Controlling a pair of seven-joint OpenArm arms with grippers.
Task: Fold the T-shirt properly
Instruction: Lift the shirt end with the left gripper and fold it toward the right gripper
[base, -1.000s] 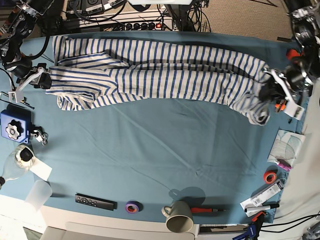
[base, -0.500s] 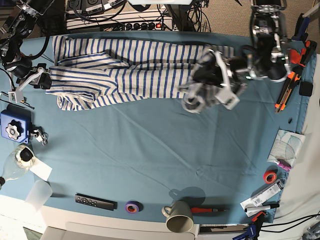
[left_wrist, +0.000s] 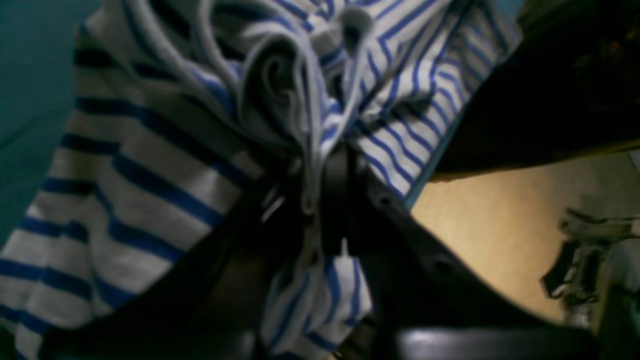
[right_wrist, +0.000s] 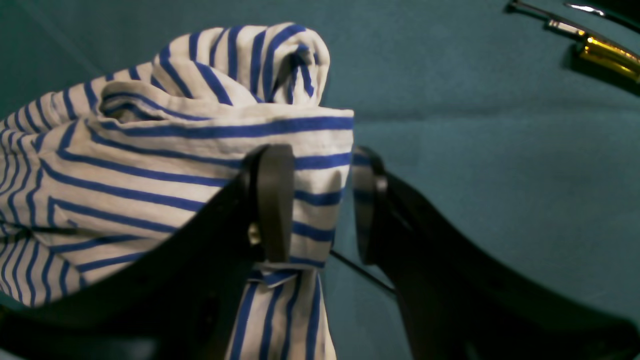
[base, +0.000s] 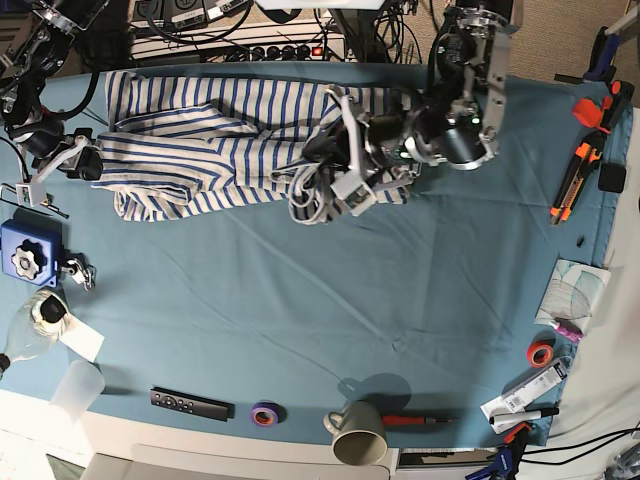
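Worktop (base: 300, 310), teal cloth, clutter along its edges. The shirt (base: 215, 140) lies as a long band along the far side, one end carried toward the middle.

Left gripper (base: 325, 175): pressed together, pinching a bunched wad of shirt, several layers in the bite. Right gripper (base: 85, 160): at the other end, by the worktop edge; the pads are part open, well above the table. Whether it truly clamps the shirt I cannot tell.

Risks, as I judge them:
- The wad in the left gripper is crumpled, so the fold may land lumpy and skewed.
- If the right grip is loose, that end may drag and spoil the anchor.

Views: the left wrist view shows the layers rolled between the pads (left_wrist: 335, 200); the base view shows the gripper but not the bite. Only the base view shows the whole shirt.
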